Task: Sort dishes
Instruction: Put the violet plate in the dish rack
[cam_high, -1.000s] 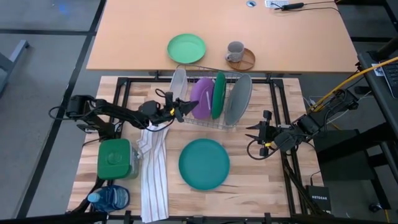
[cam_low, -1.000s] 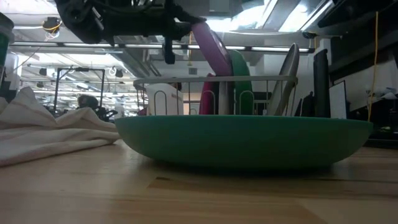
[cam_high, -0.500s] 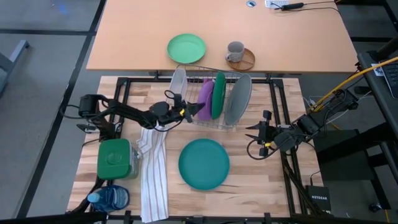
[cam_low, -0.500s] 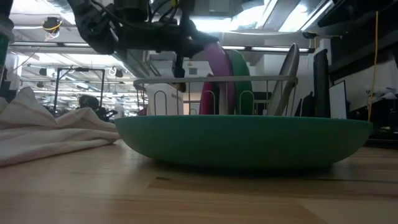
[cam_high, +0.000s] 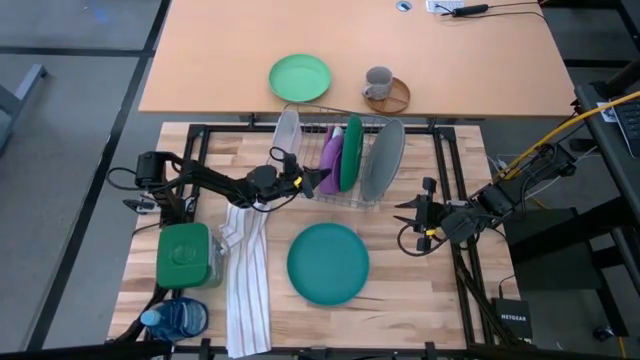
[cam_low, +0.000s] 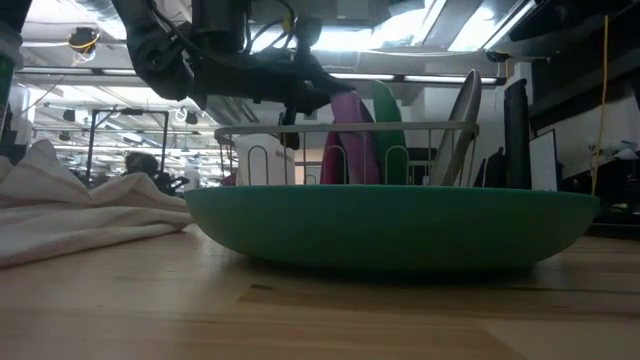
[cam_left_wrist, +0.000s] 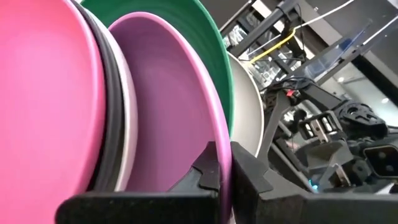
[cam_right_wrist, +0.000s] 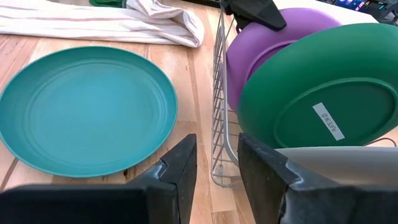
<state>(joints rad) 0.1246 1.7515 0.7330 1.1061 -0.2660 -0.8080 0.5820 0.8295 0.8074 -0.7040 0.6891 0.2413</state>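
A wire dish rack (cam_high: 340, 190) stands at the table's far middle. In it stand on edge a light grey plate (cam_high: 287, 133), a purple-pink plate (cam_high: 331, 155), a dark green plate (cam_high: 351, 152) and another grey plate (cam_high: 384, 160). My left gripper (cam_high: 305, 180) is shut on the purple-pink plate, at the rack's left side. A teal-green plate (cam_high: 328, 262) lies flat on the table in front of the rack. My right gripper (cam_high: 412, 222) is open and empty at the right, beside the teal-green plate (cam_right_wrist: 87, 109). My left gripper pinches the purple-pink plate's rim (cam_left_wrist: 225, 158) between its two fingers, one finger (cam_left_wrist: 208, 174) on each face. The fingers come about level from the table's left. The plate stands nearly upright on edge, its lower part (cam_low: 345, 160) down between the rack's wires, next to the dark green plate (cam_left_wrist: 205, 37).
A striped towel (cam_high: 245, 270), a green container (cam_high: 183, 255) and a blue bottle (cam_high: 172, 320) lie at the near left. A small mint-green plate (cam_high: 299, 77) and a grey mug (cam_high: 378, 83) stand on the far table.
My left gripper has gone toward the table's right edge and down with the purple-pink plate. The plate has dropped into the rack and turned from tilted to nearly upright beside the dark green plate.
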